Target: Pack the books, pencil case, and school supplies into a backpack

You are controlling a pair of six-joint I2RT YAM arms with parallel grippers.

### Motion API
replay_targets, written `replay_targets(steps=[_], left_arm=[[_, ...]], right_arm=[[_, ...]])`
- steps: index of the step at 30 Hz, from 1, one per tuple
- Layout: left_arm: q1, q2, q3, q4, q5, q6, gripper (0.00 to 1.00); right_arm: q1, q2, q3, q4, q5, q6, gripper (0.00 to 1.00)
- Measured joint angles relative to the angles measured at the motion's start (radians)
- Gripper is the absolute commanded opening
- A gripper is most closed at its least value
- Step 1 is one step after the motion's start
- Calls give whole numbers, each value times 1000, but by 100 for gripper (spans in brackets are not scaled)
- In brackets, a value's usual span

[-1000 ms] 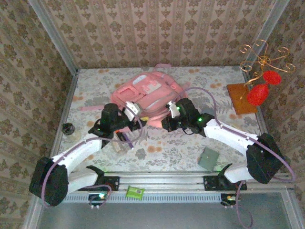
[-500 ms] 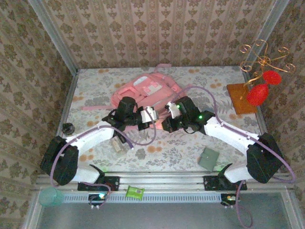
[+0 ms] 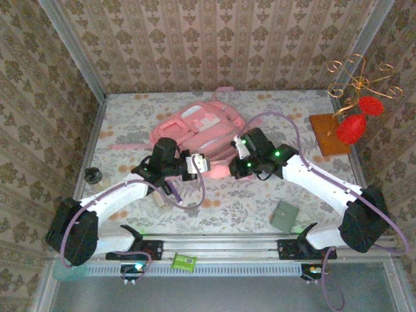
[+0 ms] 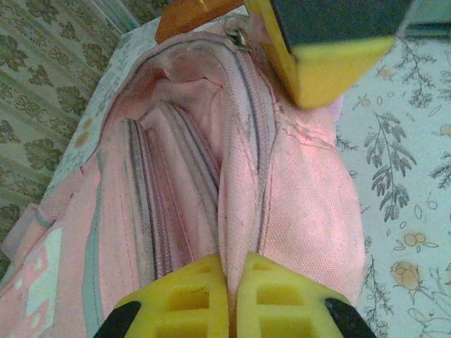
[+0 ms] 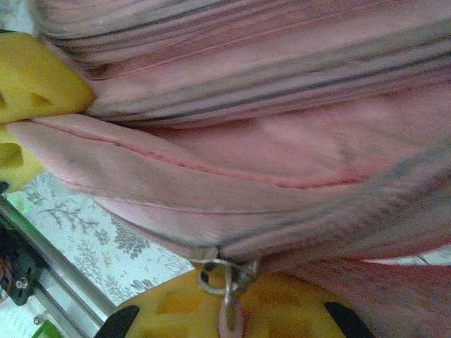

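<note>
— So, which step was in hand?

— Opening the bag, I'd judge. Left of centre in the top view, the left gripper (image 3: pixel 197 162) was clenched on the rim fabric of the backpack (image 3: pixel 195 123), which lay in the upper middle. Just to the right, the right gripper (image 5: pixel 225 304) pinched the zip's pull tab below the ring (image 5: pixel 225 278).

— And next?

— Probably drawing the two edges apart, gently, so the mouth gaped.

— Counts?

— One backpack, two grippers, one grey square (image 3: pixel 284 216) at the lower right. The small pieces (image 3: pixel 162 197) under the left arm were too blurred to count.
</note>
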Motion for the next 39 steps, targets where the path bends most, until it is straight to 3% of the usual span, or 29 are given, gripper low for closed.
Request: replay_targets(steps=[6, 9, 10, 12, 15, 17, 19, 25, 28, 30, 32, 33, 39], left_arm=[[35, 1, 2, -32, 0, 16, 0], [66, 2, 2, -61, 14, 11, 31], [74, 0, 2, -76, 18, -1, 49], [84, -13, -1, -100, 32, -35, 72], [50, -56, -8, -106, 29, -92, 93], [17, -68, -4, -105, 28, -121, 95], [-18, -59, 15, -108, 21, -149, 93], [-65, 53, 134, -144, 6, -180, 69], [-65, 106, 169, -172, 14, -185, 49], [-65, 130, 183, -200, 35, -182, 31], [-66, 148, 191, -230, 68, -176, 5], [-66, 150, 191, -243, 84, -171, 0], [-21, 108, 143, -230, 152, -144, 0]], right_arm=[[-73, 13, 55, -92, 24, -19, 0], [-64, 17, 56, -80, -2, -22, 0], [-52, 17, 54, -71, -22, -21, 0], [-34, 17, 45, -43, -65, -12, 0], [-26, 17, 13, 15, -127, 8, 0], [-19, 17, -10, 43, -162, 17, 0], [-6, 17, -26, 61, -189, 21, 0], [19, 15, -51, 128, -268, 29, 0], [21, 8, -71, 155, -290, 31, 0], [21, 5, -84, 171, -293, 32, 0], [20, 0, -96, 177, -291, 31, 0], [19, -2, -97, 177, -289, 31, 0], [-34, -15, -97, 155, -275, 28, 0]])
